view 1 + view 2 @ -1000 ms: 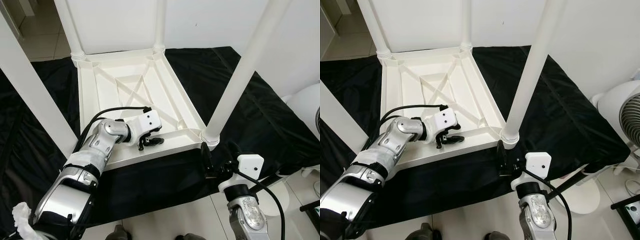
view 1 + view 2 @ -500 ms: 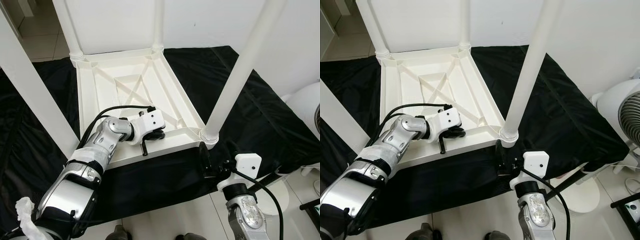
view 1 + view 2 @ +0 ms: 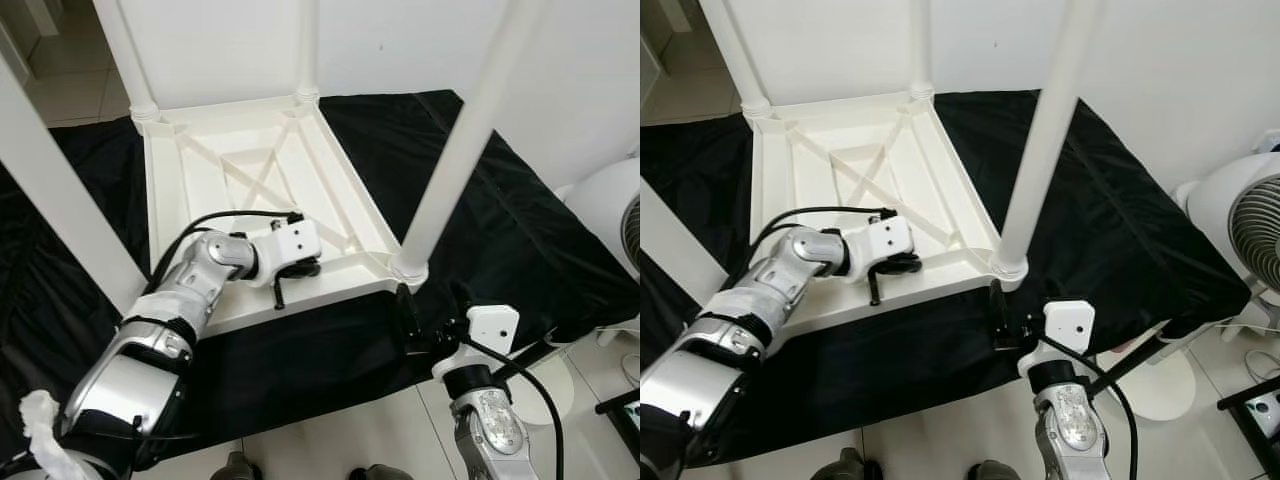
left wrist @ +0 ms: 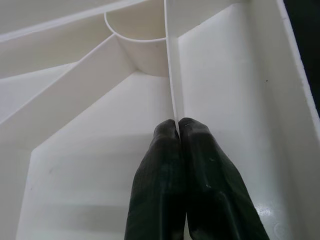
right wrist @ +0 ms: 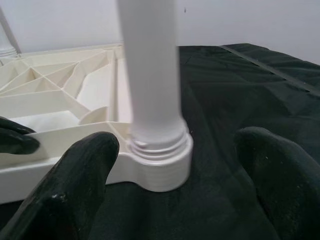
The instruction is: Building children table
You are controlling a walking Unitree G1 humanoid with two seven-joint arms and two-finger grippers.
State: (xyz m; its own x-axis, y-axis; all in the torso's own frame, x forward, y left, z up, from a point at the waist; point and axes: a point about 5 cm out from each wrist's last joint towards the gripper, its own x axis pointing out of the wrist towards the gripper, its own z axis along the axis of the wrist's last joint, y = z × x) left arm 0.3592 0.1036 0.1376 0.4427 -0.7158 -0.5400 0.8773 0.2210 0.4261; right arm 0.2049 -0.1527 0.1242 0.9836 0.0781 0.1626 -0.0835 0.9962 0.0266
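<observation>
The left claw has its two black fingers pressed together, tips set down inside the upturned children's table, gripping a thin rib near the near-right corner socket. The right claw is spread wide, one finger on each side of the near-right leg, just short of touching its threaded collar.

The table lies upside down on a black cloth over a work table, its legs standing upward. It looks like moulded plastic: probably light and stiff, smooth enough to slip under hard fingers (the thin ribs may flex if levered). The leg low down, just above the collar, seems the best place to take hold for twisting; the frame's outer rim is the surest spot for steadying.
</observation>
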